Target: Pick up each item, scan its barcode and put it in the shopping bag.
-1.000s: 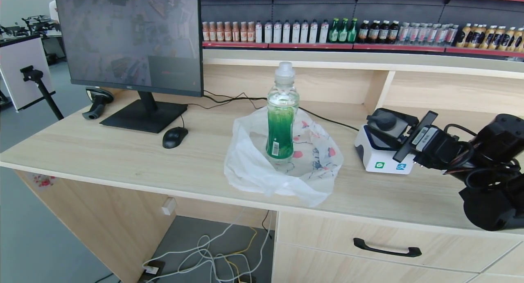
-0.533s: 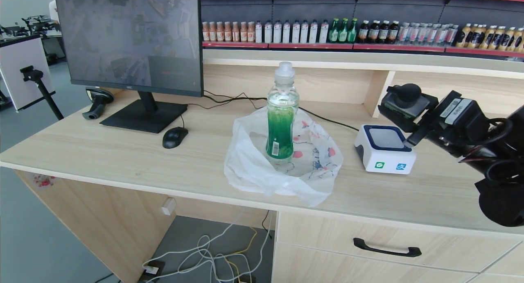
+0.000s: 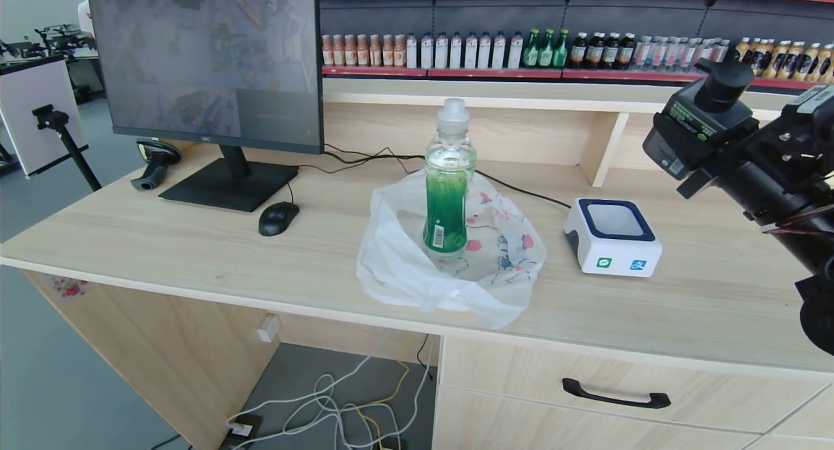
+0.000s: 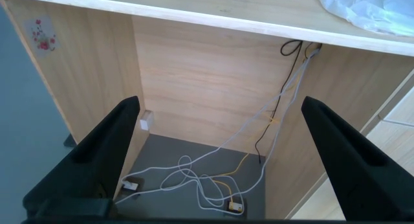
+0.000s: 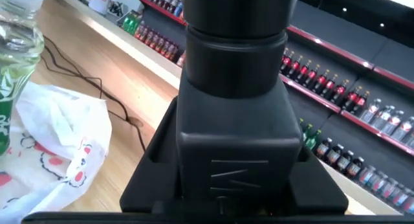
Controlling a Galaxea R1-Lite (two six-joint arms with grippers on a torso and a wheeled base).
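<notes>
Counter (image 3: 195,248) holds one bottle (image 3: 448,196); right gripper (image 3: 707,158) holds one black container (image 3: 698,119).

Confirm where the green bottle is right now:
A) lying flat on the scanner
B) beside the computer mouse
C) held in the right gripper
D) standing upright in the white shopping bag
D: the green bottle stands upright inside the opened white shopping bag on the counter, apart from the scanner, while the right gripper holds a black container instead.

Right end effector (image 3: 720,147) with black item (image 3: 692,121) raised, away from scanner (image 3: 612,223)
</notes>
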